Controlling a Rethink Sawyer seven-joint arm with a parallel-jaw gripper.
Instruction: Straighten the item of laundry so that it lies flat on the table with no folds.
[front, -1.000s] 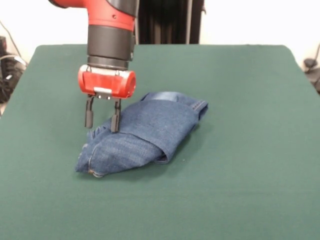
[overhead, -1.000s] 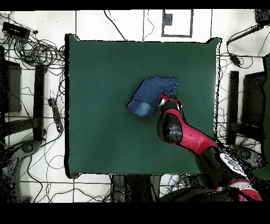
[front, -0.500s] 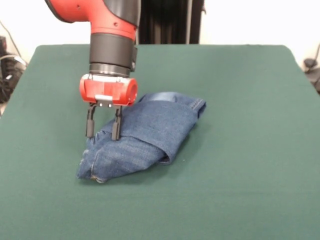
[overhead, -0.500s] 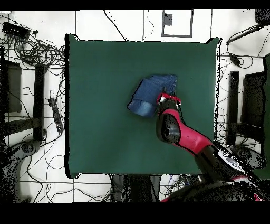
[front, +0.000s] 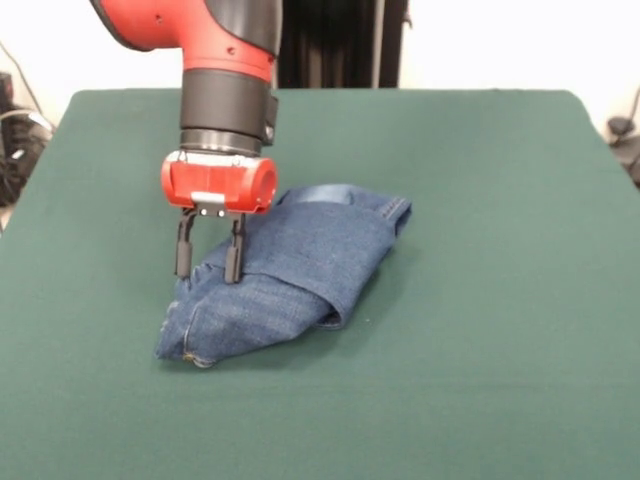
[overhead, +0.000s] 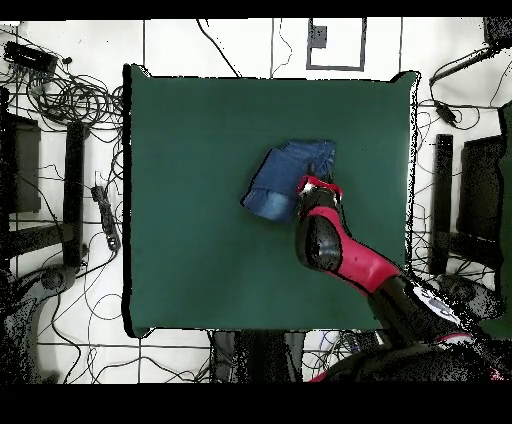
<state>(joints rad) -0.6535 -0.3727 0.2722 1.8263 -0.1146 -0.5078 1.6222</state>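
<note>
Lying bunched and folded over itself near the middle of the table (front: 480, 300), well away from every edge: the jeans (front: 290, 270). Showing a broad flap wrapped diagonally across the top, with a paler inner band peeking out at the end toward the table's far edge and a seam with orange-tan stitching running down to the corner nearest the front edge. Resting entirely on the dark green cloth, with bare table all around.

Hanging at a tilt over the bundle's left end in the front view: the gripper (front: 209, 263), below a red wrist block and black collar. Standing apart, both black fingers (front: 183, 258), with a clear gap between them and denim showing through it; tips reaching down to the fabric's upper edge, one at the outer rim of the bundle, the other on the flap. Not pinched between them: any cloth.

Seen from overhead, covering one side of the jeans (overhead: 285, 178): the red and black arm (overhead: 345, 255), reaching in from the table's (overhead: 200, 250) near edge.
</note>
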